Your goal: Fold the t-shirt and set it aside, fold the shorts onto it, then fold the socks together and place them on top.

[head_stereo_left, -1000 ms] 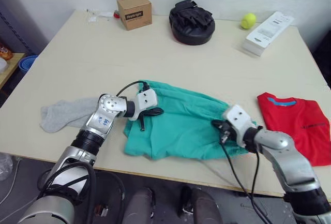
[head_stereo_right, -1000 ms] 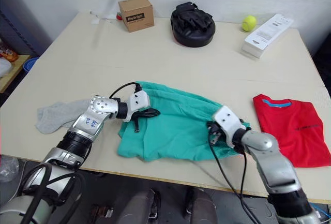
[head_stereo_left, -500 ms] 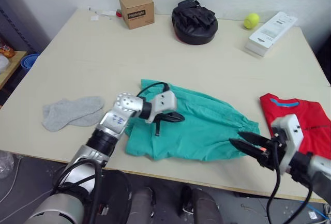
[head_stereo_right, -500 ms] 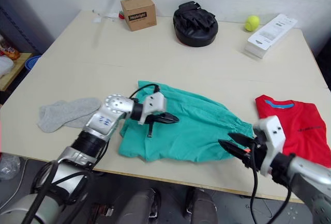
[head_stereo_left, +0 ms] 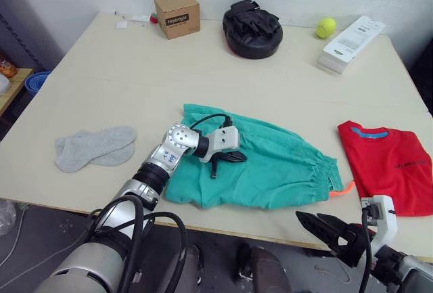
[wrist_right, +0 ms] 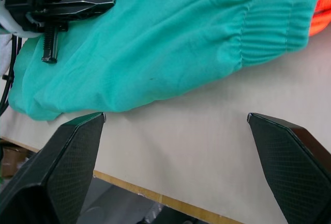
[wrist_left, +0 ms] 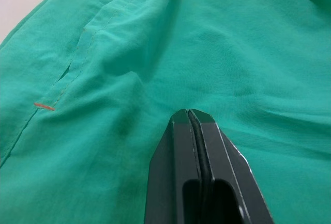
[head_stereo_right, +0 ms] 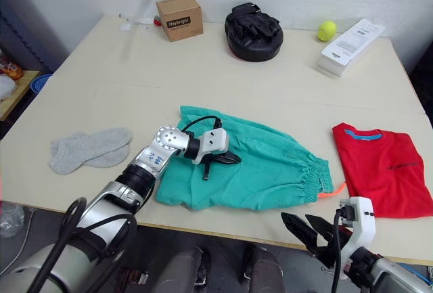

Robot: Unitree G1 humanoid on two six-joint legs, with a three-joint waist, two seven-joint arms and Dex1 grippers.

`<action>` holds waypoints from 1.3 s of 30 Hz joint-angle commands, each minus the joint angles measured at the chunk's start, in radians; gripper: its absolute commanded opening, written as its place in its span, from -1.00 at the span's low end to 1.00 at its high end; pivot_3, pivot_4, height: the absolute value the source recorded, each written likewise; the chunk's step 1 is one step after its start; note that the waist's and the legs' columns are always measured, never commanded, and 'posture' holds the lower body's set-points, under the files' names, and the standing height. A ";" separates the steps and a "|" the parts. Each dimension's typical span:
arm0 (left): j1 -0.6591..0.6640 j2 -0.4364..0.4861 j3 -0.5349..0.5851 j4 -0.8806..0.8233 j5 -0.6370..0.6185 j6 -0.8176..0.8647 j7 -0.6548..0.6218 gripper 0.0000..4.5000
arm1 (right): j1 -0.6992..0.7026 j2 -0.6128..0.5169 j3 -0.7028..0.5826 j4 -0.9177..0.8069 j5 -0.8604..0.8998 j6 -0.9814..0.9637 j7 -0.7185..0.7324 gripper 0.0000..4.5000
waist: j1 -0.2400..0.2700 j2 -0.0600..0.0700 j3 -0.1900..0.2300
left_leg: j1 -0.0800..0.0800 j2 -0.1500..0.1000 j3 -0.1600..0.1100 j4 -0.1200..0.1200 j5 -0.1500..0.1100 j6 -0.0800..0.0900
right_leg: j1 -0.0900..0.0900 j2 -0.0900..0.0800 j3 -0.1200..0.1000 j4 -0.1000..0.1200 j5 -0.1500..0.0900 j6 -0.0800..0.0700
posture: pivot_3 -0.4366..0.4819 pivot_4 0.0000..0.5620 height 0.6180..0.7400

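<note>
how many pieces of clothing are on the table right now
4: red t-shirt at the robot's right edge, green shorts in the middle, two overlapping grey socks at the left.

A: What have I got on my right wrist cam?
B: My right gripper (wrist_right: 176, 157), fingers (wrist_right: 67, 151) spread wide, over bare table (wrist_right: 186, 146) near its front edge.
A: Cloth?
B: The shorts (wrist_right: 170, 32) fill the upper frame, gathered waistband upper right, orange drawstring (wrist_right: 321, 14) at the right edge.
A: Other arm?
B: My left gripper (wrist_right: 106, 0) is upper left, black fingers pressed together over the teal cloth; can't tell if they touch it.
</note>
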 commanded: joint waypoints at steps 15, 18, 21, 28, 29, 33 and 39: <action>0.097 0.068 0.017 -0.170 0.046 0.104 0.022 -1.00 | -0.363 0.118 0.211 0.311 -0.068 -0.176 -0.071 0.24 | -0.035 -0.003 -0.002 | 0.000 0.001 0.005 0.002 0.000 0.003 | -0.001 0.000 0.003 0.000 0.004 0.001 | -0.05 -0.47 1.00; 0.110 0.075 0.020 -0.188 0.047 0.119 0.032 -1.00 | -0.368 0.109 0.202 0.303 -0.082 -0.187 -0.050 -0.22 | -0.036 -0.003 -0.002 | -0.001 0.001 0.007 0.002 -0.001 0.003 | -0.002 0.000 0.004 0.000 0.004 0.001 | -0.05 -0.47 1.00; 0.120 0.082 0.025 -0.193 0.046 0.130 0.042 -1.00 | -0.394 0.067 0.212 0.265 -0.180 -0.204 0.014 -0.70 | -0.037 -0.002 -0.002 | 0.000 0.001 0.008 0.002 -0.001 0.004 | -0.002 0.000 0.004 0.000 0.004 0.001 | -0.05 -0.47 1.00; 0.136 0.085 0.042 -0.192 0.049 0.151 0.069 -1.00 | -0.544 -0.089 0.335 0.192 -0.528 -0.279 0.220 -0.99 | -0.043 -0.001 -0.001 | 0.000 0.001 0.010 0.002 -0.002 0.004 | -0.004 0.000 0.005 0.000 0.004 0.001 | -0.05 -0.47 1.00; 0.139 0.085 0.045 -0.194 0.049 0.155 0.074 -1.00 | -0.585 -0.123 0.374 0.187 -0.600 -0.302 0.264 -0.99 | -0.043 -0.001 -0.001 | 0.000 0.001 0.010 0.002 -0.002 0.003 | -0.004 0.000 0.005 0.000 0.004 0.001 | -0.05 -0.47 1.00; 0.152 0.086 0.054 -0.211 0.047 0.175 0.096 -1.00 | -0.746 -0.214 0.542 0.181 -0.850 -0.404 0.432 -0.99 | -0.040 -0.001 -0.001 | -0.001 0.001 0.011 0.002 -0.002 0.003 | -0.005 0.000 0.006 0.001 0.004 0.001 | -0.05 -0.47 1.00; 0.182 0.097 0.063 -0.246 0.051 0.197 0.130 -1.00 | -0.915 -0.278 0.836 0.268 -1.257 -0.750 0.759 -0.99 | -0.043 -0.001 -0.001 | 0.000 0.001 0.015 0.003 -0.001 0.002 | -0.006 0.000 0.007 0.001 0.004 0.001 | -0.05 -0.47 1.00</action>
